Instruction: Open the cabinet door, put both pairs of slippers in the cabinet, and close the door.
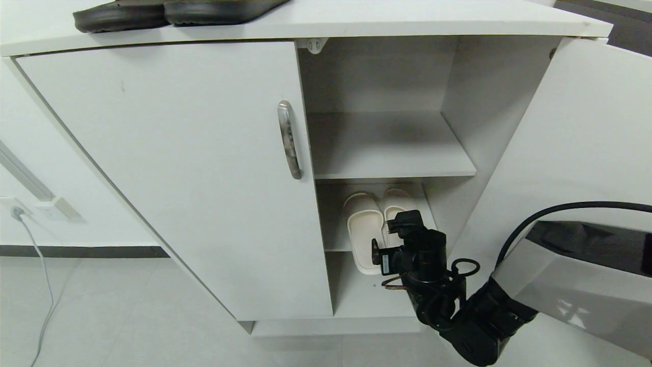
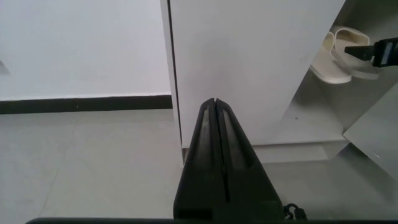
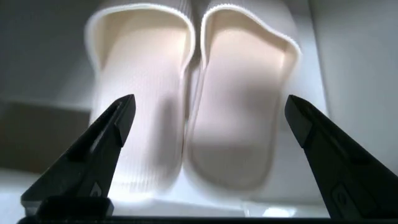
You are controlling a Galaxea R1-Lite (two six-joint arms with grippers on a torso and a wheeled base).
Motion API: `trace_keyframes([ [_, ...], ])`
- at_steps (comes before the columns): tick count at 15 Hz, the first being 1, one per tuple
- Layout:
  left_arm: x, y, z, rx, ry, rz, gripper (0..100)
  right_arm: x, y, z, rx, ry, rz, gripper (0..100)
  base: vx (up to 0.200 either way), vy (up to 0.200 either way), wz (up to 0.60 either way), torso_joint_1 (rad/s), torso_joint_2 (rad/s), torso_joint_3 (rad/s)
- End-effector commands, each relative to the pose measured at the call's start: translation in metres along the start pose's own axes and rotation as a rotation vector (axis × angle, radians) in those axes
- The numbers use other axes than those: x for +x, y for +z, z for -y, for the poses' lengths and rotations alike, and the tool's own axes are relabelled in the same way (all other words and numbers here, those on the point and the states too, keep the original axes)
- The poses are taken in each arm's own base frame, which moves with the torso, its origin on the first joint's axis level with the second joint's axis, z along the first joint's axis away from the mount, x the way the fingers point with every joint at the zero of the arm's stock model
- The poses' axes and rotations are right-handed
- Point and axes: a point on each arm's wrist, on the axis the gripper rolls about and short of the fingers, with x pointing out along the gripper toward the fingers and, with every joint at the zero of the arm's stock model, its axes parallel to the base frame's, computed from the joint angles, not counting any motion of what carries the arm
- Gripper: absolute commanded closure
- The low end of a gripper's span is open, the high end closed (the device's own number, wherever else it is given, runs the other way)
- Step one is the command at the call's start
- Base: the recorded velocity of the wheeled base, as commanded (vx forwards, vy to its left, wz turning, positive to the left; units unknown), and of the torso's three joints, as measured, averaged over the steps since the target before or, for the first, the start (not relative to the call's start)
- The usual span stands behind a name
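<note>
Pair of cream foam slippers (image 1: 365, 227) (image 3: 236, 112) (image 2: 333, 56): side by side on the lower shelf (image 1: 333, 224) of the white two-door cabinet (image 1: 407, 23), in its right-hand compartment. Toes point toward the back wall. The near end of at least one slipper overhangs the shelf's front edge. The two slippers lie close together, inner sides nearly touching.

Right claw (image 1: 392, 234) (image 3: 208, 106) (image 2: 379, 51): just in front of the cream pair, at the lower shelf's front edge. Spread wide, one black finger (image 3: 112, 124) on each side of the pair. It grips nothing. Contact with the slippers cannot be told.

Pair of dark rubber slippers (image 1: 168, 12): on top of the cabinet, toward its left front part, lying flat and side by side.

Right cabinet door (image 1: 575, 142): swung open to the right. Left cabinet door (image 1: 178, 168): closed, with an upright curved metal handle (image 1: 289, 140) at its inner edge. Middle shelf (image 1: 387, 148) sits above the cream pair, bottom board (image 1: 356, 300) below it.

Left claw (image 2: 214, 102): fingers pressed flat together, nothing between them. It is low over the grey tiled floor (image 2: 81, 168), pointing at the lower part of the closed left door.

White wall socket with a grey cable (image 1: 15, 210): on the wall left of the cabinet.
</note>
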Motion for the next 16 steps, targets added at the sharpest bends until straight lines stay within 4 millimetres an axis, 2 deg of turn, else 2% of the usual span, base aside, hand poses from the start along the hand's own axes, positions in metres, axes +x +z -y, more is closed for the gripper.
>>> trace_keyframes([
  [1,0.0001,0.0000,0.0000,0.000,0.001,-0.001,100,-0.0155,0.0075,-0.0009,0.001,0.024,0.009,0,0.000,0.000,0.00,0.000,0.00,0.000],
  [2,0.0001,0.0000,0.0000,0.000,0.001,-0.001,100,-0.0161,0.0078,-0.0020,0.000,0.026,0.010,0,0.000,0.000,0.00,0.000,0.00,0.000],
  [9,0.0001,0.0000,0.0000,-0.002,0.001,-0.001,100,-0.0186,0.0078,-0.0045,0.002,0.033,0.012,0,-0.200,0.000,0.00,0.001,0.00,0.003],
  [16,0.0001,0.0000,0.0000,0.000,0.000,-0.001,100,-0.0197,0.0072,-0.0051,-0.001,0.036,0.011,0,0.000,0.000,0.00,0.000,0.00,0.000],
])
